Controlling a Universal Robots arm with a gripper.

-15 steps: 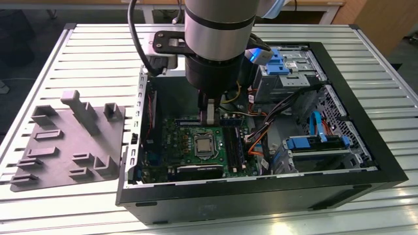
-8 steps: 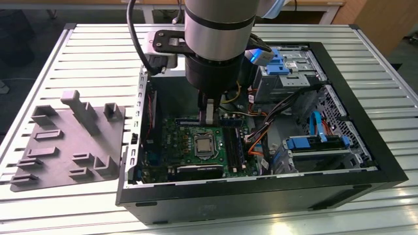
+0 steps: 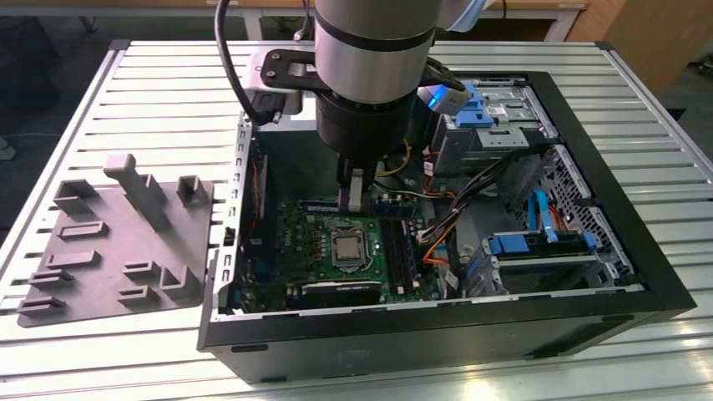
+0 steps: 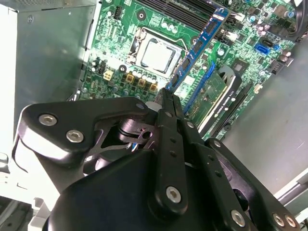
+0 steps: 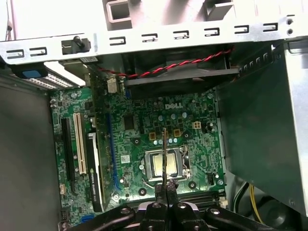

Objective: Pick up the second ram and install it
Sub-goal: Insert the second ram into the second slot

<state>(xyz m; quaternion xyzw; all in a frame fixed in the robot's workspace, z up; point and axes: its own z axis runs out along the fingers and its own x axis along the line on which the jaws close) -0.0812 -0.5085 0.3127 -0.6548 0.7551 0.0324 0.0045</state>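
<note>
Gripper: nearest my lens in the second wrist view, the black gripper [image 4: 168,98] is pinched narrow on the second ram [image 4: 195,50]. In the first wrist view the fingertips [image 5: 158,191] close on its thin edge.
Second ram: held in the gripper over the motherboard [image 5: 139,120]. In the first wrist view I see it edge-on, a thin line crossing the CPU socket [image 5: 154,166]. In the second wrist view it is a long blue strip running beside that socket. I cannot tell whether its far end touches the board.
Arm: in the exterior view the arm [image 3: 373,58] fills the upper centre of the frame and reaches down into the open computer case [image 3: 446,322]. The ram shows as a long dark blue strip below it.
Memory sockets: long dark sockets [image 5: 197,197] lie just beside the CPU socket.
Tray: a grey moulded tray [image 3: 112,251] sits on the slatted table [image 3: 167,92], at the exterior view's left, outside the case.
</note>
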